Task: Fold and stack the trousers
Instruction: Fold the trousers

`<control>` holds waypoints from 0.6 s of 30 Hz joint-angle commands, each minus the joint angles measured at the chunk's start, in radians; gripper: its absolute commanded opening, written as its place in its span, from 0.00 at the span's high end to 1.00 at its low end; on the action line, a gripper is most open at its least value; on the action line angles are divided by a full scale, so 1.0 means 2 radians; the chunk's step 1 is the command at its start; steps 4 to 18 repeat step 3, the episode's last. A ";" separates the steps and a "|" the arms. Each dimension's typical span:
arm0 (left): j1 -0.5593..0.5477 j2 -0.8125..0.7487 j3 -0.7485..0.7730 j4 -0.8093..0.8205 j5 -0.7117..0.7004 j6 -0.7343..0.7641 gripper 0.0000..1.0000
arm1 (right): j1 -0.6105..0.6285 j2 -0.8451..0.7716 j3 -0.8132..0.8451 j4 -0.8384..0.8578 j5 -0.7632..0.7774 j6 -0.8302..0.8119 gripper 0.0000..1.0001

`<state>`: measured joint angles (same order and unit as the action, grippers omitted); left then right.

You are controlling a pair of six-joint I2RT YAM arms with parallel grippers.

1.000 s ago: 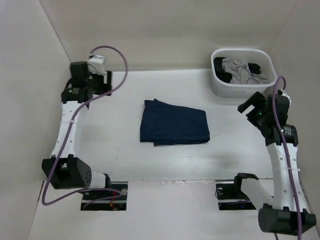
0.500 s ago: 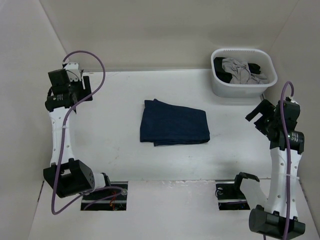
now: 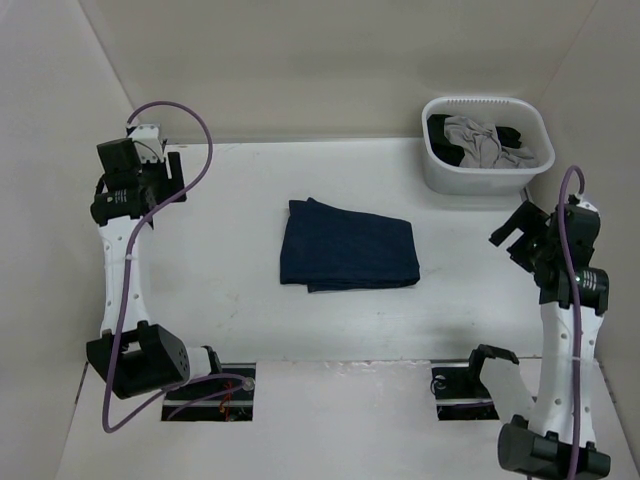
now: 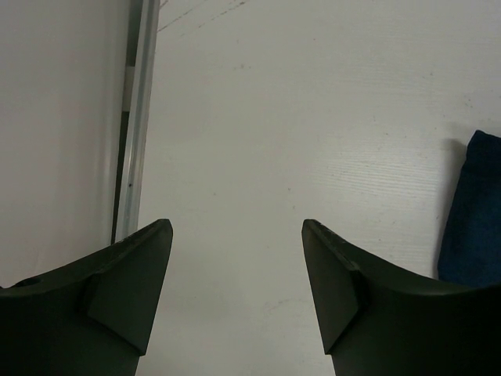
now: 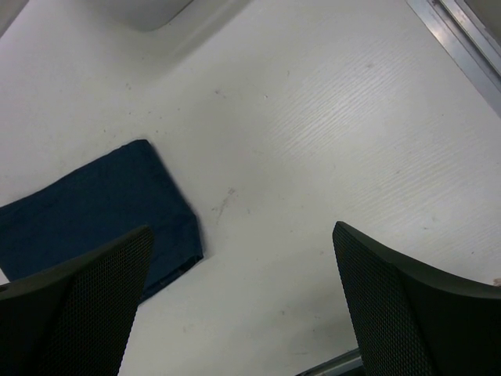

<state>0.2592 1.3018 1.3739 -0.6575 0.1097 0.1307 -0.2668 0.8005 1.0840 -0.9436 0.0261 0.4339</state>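
While both arms hang wide of the work, left gripper [image 4: 236, 235] sits over the table's [image 3: 230, 290] far-left corner, jaws spread, nothing in them. Trousers [image 3: 347, 246] lie folded mid-table, a layer peeking out along their near edge. Basket [image 3: 432, 172] in the far-right corner holds grey and black garments. Right gripper [image 5: 243, 235] is by the right edge, fully spread, empty. Risk: pinching only the top layer would pull the fold open. No readable labels or writing.

The left gripper [image 4: 236, 235] is seen with its dark fingers [image 4: 125, 290] spread apart above the white table [image 4: 313, 102]. A folded edge of the dark blue trousers [image 4: 475, 211] is shown at the right border, and a metal strip [image 4: 138, 117] is set along the wall [image 4: 55, 117] at the left
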 commanded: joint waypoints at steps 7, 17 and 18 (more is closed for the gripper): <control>-0.003 -0.021 -0.001 0.010 0.005 0.001 0.33 | 0.016 -0.003 0.006 -0.004 0.018 -0.024 0.00; -0.003 -0.021 -0.001 0.010 0.005 0.001 0.33 | 0.016 -0.003 0.006 -0.004 0.018 -0.024 0.00; -0.003 -0.021 -0.001 0.010 0.005 0.001 0.33 | 0.016 -0.003 0.006 -0.004 0.018 -0.024 0.00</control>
